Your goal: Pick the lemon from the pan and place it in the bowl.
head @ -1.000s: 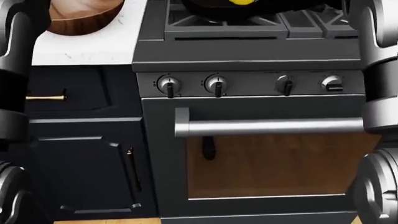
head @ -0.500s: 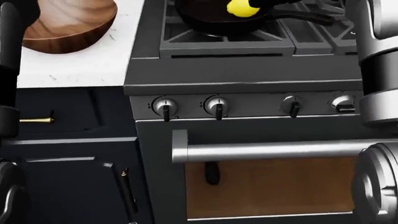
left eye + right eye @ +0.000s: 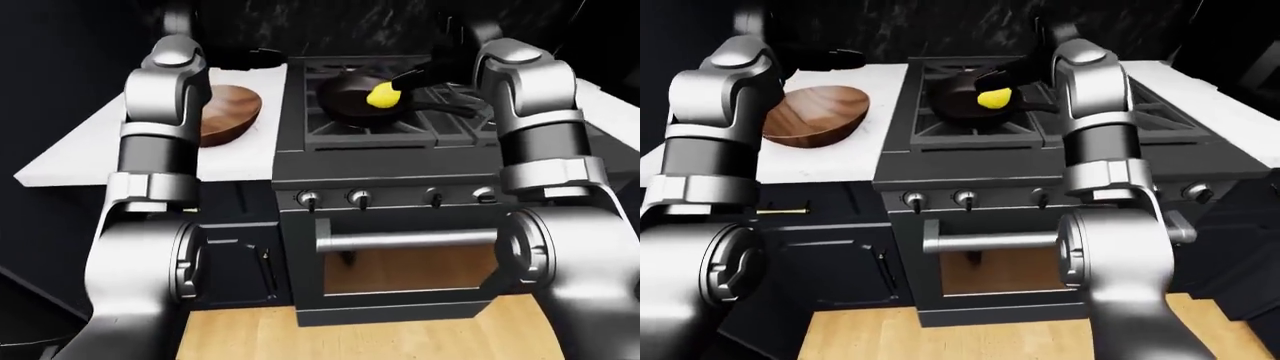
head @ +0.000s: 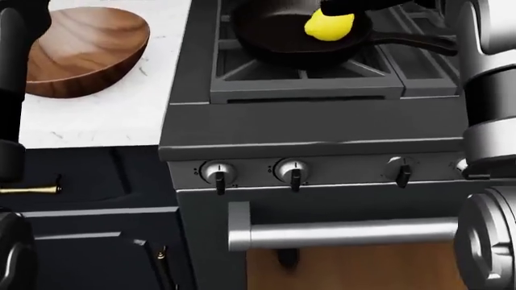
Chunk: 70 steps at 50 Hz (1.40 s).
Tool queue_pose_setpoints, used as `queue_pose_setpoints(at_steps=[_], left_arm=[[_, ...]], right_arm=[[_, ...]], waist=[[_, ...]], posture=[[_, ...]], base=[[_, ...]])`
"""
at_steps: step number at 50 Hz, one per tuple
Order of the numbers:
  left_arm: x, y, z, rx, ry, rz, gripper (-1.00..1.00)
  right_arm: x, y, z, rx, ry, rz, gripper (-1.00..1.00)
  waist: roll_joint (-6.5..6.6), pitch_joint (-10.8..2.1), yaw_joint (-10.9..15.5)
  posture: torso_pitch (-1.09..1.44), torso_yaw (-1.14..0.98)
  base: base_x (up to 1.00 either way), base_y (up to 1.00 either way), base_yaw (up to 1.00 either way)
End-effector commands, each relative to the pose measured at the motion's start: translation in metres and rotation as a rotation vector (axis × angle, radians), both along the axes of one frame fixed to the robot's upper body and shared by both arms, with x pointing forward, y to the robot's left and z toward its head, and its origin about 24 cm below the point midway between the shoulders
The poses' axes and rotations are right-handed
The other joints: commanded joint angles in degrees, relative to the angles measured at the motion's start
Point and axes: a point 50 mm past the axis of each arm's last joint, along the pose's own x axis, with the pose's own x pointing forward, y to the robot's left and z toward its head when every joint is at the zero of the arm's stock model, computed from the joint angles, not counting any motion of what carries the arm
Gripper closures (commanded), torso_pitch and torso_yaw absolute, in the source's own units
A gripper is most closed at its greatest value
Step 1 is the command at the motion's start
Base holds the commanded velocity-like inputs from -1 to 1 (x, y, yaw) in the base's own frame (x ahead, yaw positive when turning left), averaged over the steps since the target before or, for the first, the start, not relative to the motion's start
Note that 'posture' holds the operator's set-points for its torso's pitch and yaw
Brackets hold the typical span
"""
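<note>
The right hand (image 3: 415, 75) is up above the pan, its dark fingers (image 4: 343, 7) well above the lemon (image 4: 328, 25). In the head view the fingertips appear close to the fruit's upper edge, but the dark hand blurs into the dark stove behind it, so I can't tell whether the fingers are open or closed. The lemon sits inside the pan (image 4: 282, 36), toward its right side in the head view, bright yellow against the black metal. The pan stands on the left burner grate of the stove (image 4: 306, 121), with its long handle (image 4: 415, 42) running off to the right.

Out to the left of the stove, the wooden bowl (image 4: 77, 51) sits on the white counter (image 4: 104, 115), well apart from the pan. The left hand (image 3: 830, 56) is up over the far edge of that counter, above the bowl in the right-eye view. It's a dark shape against a dark wall, and its fingers can't be made out.

Below the burners there's a row of knobs (image 4: 219, 174) across the stove's face, and under them the silver oven handle (image 4: 346, 232) over the brown oven window (image 3: 405, 268). Dark cabinets (image 4: 89, 241) stand to the left, one with a brass pull (image 4: 28, 190). Both grey arms frame the eye views, over a wooden floor (image 3: 350, 337).
</note>
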Motion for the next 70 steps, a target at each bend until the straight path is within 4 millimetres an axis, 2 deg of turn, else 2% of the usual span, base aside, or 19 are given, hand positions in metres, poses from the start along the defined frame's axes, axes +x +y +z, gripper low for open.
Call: queue_pose_setpoints(at_steps=[1, 3, 5, 8, 16, 20, 21, 23, 30, 34, 41, 42, 44, 47, 60, 61, 64, 66, 70], left_arm=[[-0.007, -0.005, 0.028, 0.007, -0.112, -0.018, -1.0], [-0.006, -0.004, 0.027, 0.008, -0.112, -0.017, -1.0], [-0.006, -0.004, 0.028, 0.009, -0.112, -0.015, -1.0], [-0.007, -0.003, 0.029, 0.01, -0.114, -0.015, -1.0], [-0.007, -0.003, 0.032, 0.011, -0.119, -0.015, -1.0], [-0.008, -0.004, 0.034, 0.012, -0.12, -0.017, -1.0], [-0.008, -0.005, 0.035, 0.012, -0.121, -0.017, -1.0], [-0.008, -0.005, 0.035, 0.013, -0.123, -0.017, -1.0], [-0.01, -0.005, 0.036, 0.013, -0.126, -0.016, -1.0], [-0.01, -0.005, 0.037, 0.013, -0.127, -0.016, -1.0], [-0.01, -0.003, 0.037, 0.012, -0.129, -0.013, -1.0], [-0.01, -0.004, 0.037, 0.013, -0.128, -0.013, -1.0], [-0.011, -0.003, 0.037, 0.013, -0.13, -0.013, -1.0], [-0.012, -0.004, 0.04, 0.015, -0.133, -0.015, -1.0], [-0.013, -0.005, 0.043, 0.019, -0.138, -0.017, -1.0], [-0.014, -0.007, 0.045, 0.021, -0.141, -0.021, -1.0], [-0.014, -0.007, 0.045, 0.023, -0.142, -0.021, -1.0], [-0.015, -0.008, 0.046, 0.024, -0.144, -0.022, -1.0], [-0.015, -0.008, 0.046, 0.024, -0.145, -0.021, -1.0]], right_arm=[[-0.005, -0.001, 0.025, -0.008, -0.105, -0.001, -1.0], [-0.004, -0.001, 0.022, -0.007, -0.101, -0.001, -1.0], [-0.004, 0.0, 0.024, -0.007, -0.101, 0.001, -1.0], [-0.005, 0.001, 0.026, -0.01, -0.104, 0.002, -1.0], [-0.005, 0.002, 0.029, -0.013, -0.106, 0.005, -1.0], [-0.005, 0.002, 0.032, -0.014, -0.108, 0.006, -1.0], [-0.005, 0.002, 0.032, -0.013, -0.109, 0.007, -1.0], [-0.005, 0.002, 0.031, -0.013, -0.109, 0.008, -1.0], [-0.006, 0.002, 0.033, -0.012, -0.111, 0.01, -1.0], [-0.006, 0.002, 0.033, -0.012, -0.111, 0.013, -1.0], [-0.007, 0.003, 0.036, -0.016, -0.119, 0.013, -1.0], [-0.007, 0.003, 0.037, -0.003, -0.122, 0.018, -1.0], [-0.008, 0.003, 0.04, -0.003, -0.134, 0.018, -1.0], [-0.009, 0.002, 0.042, -0.004, -0.138, 0.013, -1.0], [-0.012, -0.001, 0.048, 0.037, -0.168, 0.007, -1.0], [-0.013, 0.001, 0.05, 0.024, -0.168, 0.019, -1.0], [-0.013, 0.001, 0.05, 0.022, -0.168, 0.019, -1.0], [-0.013, 0.001, 0.05, 0.022, -0.168, 0.019, -1.0], [-0.013, 0.001, 0.05, 0.02, -0.168, 0.02, -1.0]], waist=[[0.21, -1.51, -0.2], [-1.65, -1.58, 0.2], [-5.13, -2.29, 0.64], [-4.37, -1.7, 0.57], [-0.15, -1.26, -0.06], [5.52, -2.44, -0.95], [2.84, -1.8, -0.62], [4.0, -1.83, -0.81], [0.31, -1.42, -0.2], [-4.88, -2.18, 0.65], [-2.36, -1.73, 0.21], [-2.04, -0.13, 0.09], [-1.72, 0.34, -0.32], [1.68, -0.3, -0.91], [-0.91, -0.86, -0.35], [-0.54, -2.04, -0.41], [-3.46, -1.48, 0.45], [-3.27, -2.34, 0.6], [-0.55, -1.25, 0.53]], posture=[[0.0, 0.0], [0.0, 0.0], [0.0, 0.0], [0.0, 0.0], [0.0, 0.0], [0.0, 0.0], [0.0, 0.0], [0.0, 0.0], [0.0, 0.0], [0.0, 0.0], [0.0, 0.0], [0.0, 0.0], [0.0, 0.0], [0.0, 0.0], [0.0, 0.0], [0.0, 0.0], [0.0, 0.0], [0.0, 0.0], [0.0, 0.0]], base=[[0.17, 0.0, 0.0], [0.18, 0.0, 0.0], [0.17, 0.0, 0.0], [0.17, 0.0, 0.0], [0.17, 0.0, 0.0], [0.18, 0.0, 0.0], [0.18, 0.0, 0.0], [0.17, 0.0, 0.0], [0.17, 0.0, 0.0], [0.18, 0.0, 0.0], [0.17, 0.0, 0.0], [0.0, 0.0, 0.0], [0.0, 0.0, 0.0], [0.0, 0.0, 0.0], [0.0, 0.0, 0.0], [0.0, 0.42, 0.0], [0.0, 0.45, 0.0], [0.0, 0.45, 0.0], [0.0, 0.45, 0.0]])
